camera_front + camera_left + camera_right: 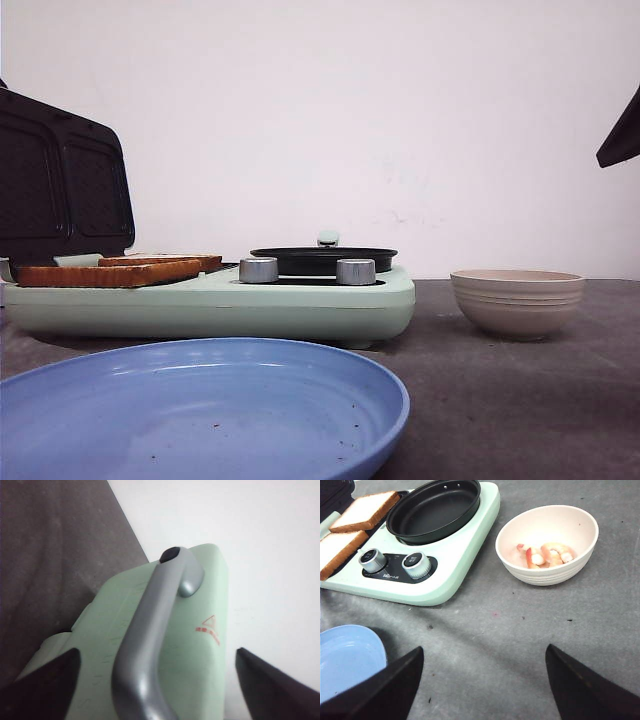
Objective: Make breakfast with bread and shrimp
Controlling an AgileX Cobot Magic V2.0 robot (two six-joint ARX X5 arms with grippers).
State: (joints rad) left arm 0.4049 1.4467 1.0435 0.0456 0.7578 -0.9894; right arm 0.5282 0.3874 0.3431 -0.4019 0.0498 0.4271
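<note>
Two slices of bread (110, 271) lie side by side on the sandwich plate of the mint-green breakfast maker (300, 300); the right wrist view shows them as white, untoasted squares (365, 510) with brown crusts. Several orange-red and white shrimp (545, 554) sit in the beige bowl (580, 535). My right gripper (484, 649) hangs open over bare grey table, short of the bowl and the maker. My left gripper (157, 652) is open, one finger on each side of the grey handle (150, 630) on the lid's back, without closing on it.
The maker's dark lid (60, 180) stands open at the left. An empty black pan (323, 260) sits on the maker behind two silver knobs (258, 270). A blue plate (200, 410) lies at the front. The beige bowl (517, 300) stands at the right.
</note>
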